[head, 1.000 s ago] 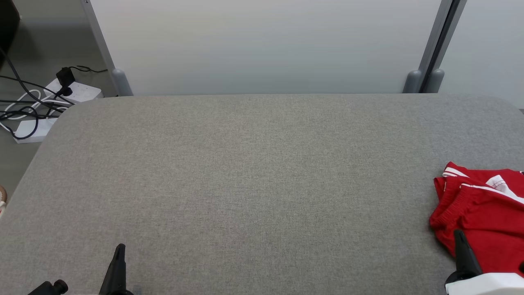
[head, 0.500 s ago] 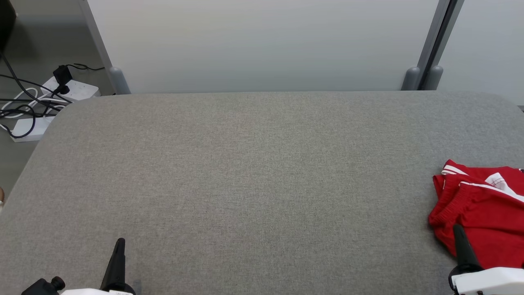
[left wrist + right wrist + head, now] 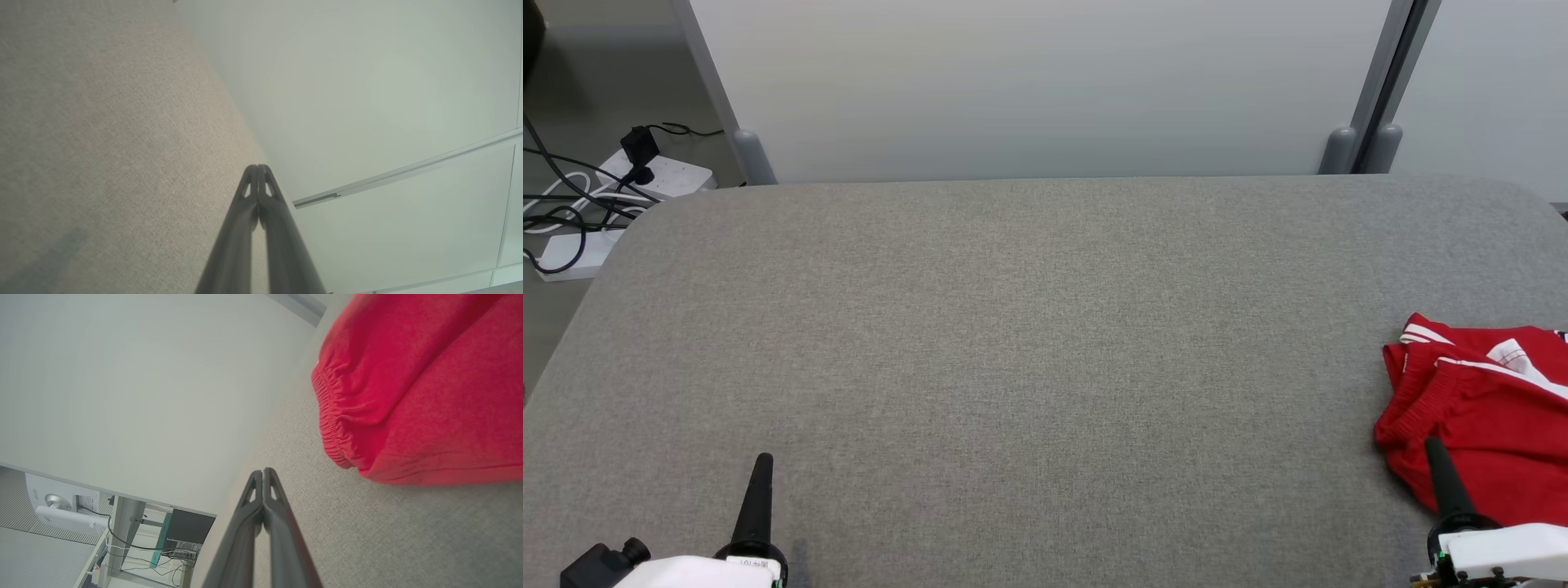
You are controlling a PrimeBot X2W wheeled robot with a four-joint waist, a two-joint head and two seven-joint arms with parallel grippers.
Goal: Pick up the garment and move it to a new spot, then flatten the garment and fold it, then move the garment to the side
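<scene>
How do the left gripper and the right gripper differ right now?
The right gripper sits close by the red garment; the left gripper is far from it, over bare grey table. The left gripper is at the table's near left, the right gripper at its near right. Both are shut and hold nothing.

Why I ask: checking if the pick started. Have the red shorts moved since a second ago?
No. The red shorts keep their place against the table and its far edge; the whole head view slid, so the camera moved.

Left gripper sits at seven o'clock, right gripper at five o'clock, both pinched closed and pointing roughly toward twelve.
</scene>
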